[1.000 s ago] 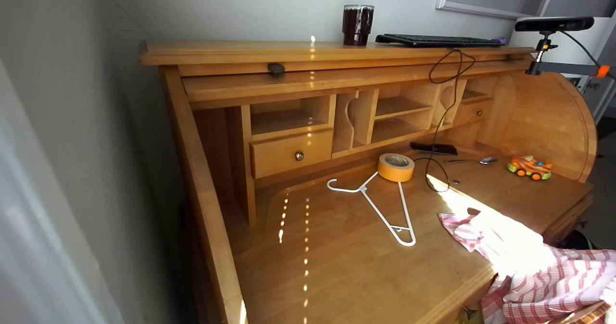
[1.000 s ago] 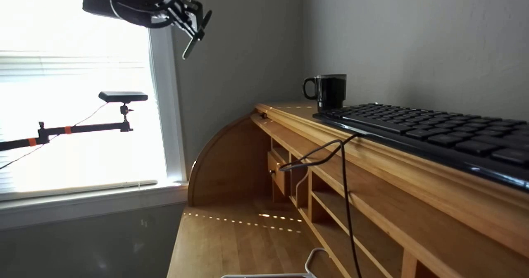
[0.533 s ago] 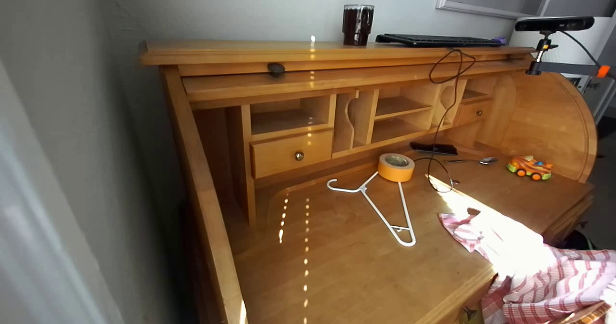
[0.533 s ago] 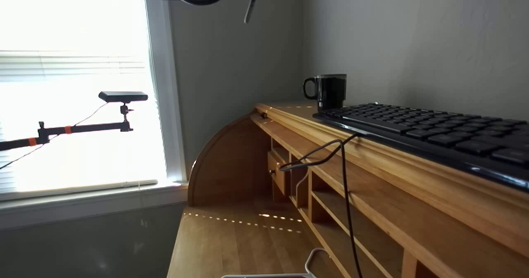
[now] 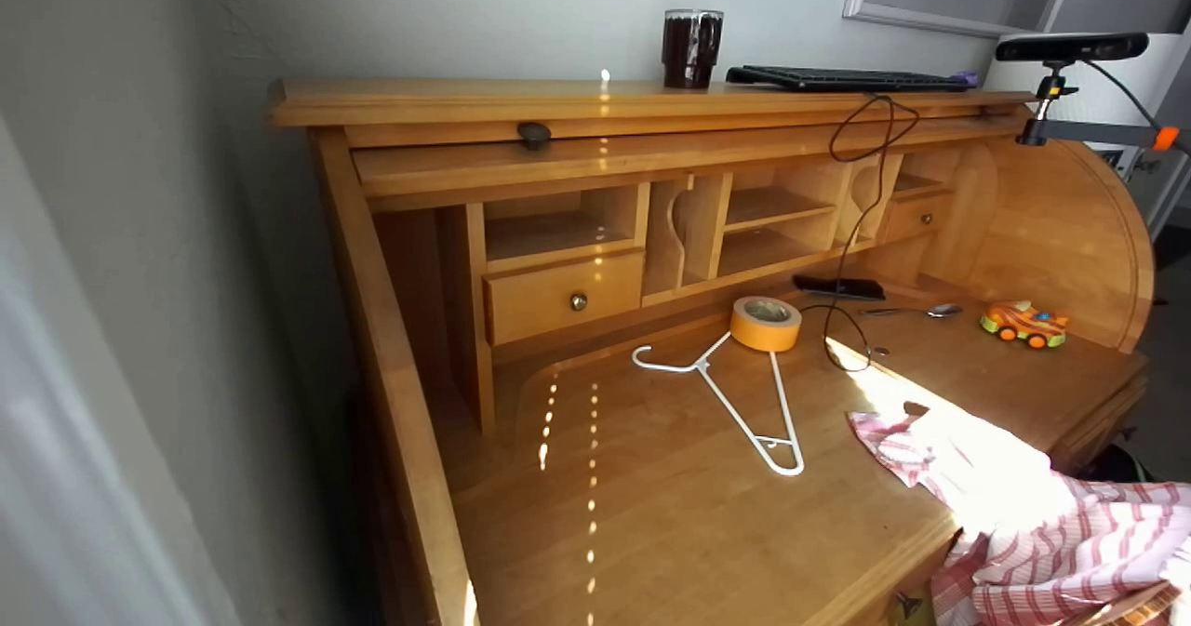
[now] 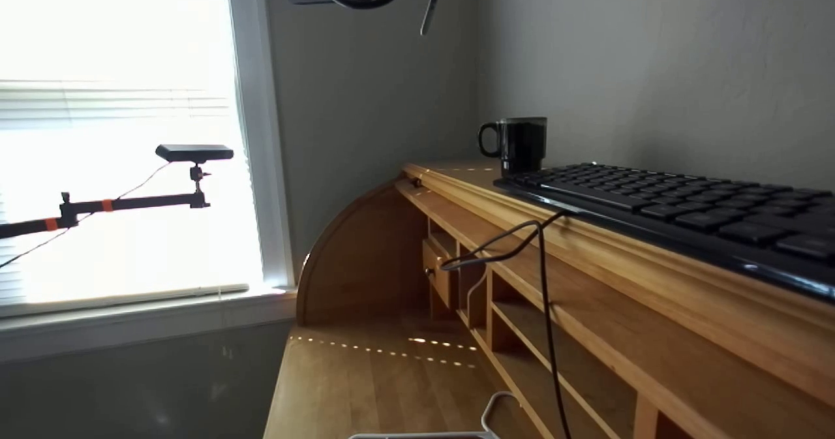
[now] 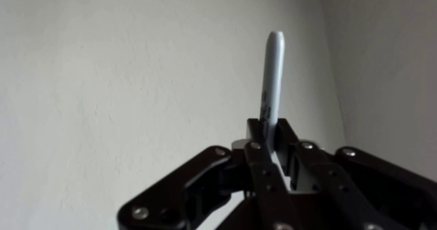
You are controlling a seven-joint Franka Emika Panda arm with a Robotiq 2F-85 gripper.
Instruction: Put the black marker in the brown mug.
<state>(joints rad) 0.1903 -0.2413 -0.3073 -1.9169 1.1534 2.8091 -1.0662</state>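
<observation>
While your hand (image 7: 269, 131) grips the marker (image 7: 273, 72), the mug (image 6: 524, 147) stands on the table's ledge (image 5: 447, 98); in an exterior view it sits below and rightward of the hand, and the marker's lower end tilts away from it, so you should probably straighten first.

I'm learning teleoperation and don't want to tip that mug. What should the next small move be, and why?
I'd ease the gripper toward the mug at this height before lowering. Its jaws are shut on the marker, and in an exterior view the marker's free end shows higher than the mug but left of it in that picture, so going straight down would probably miss.
</observation>
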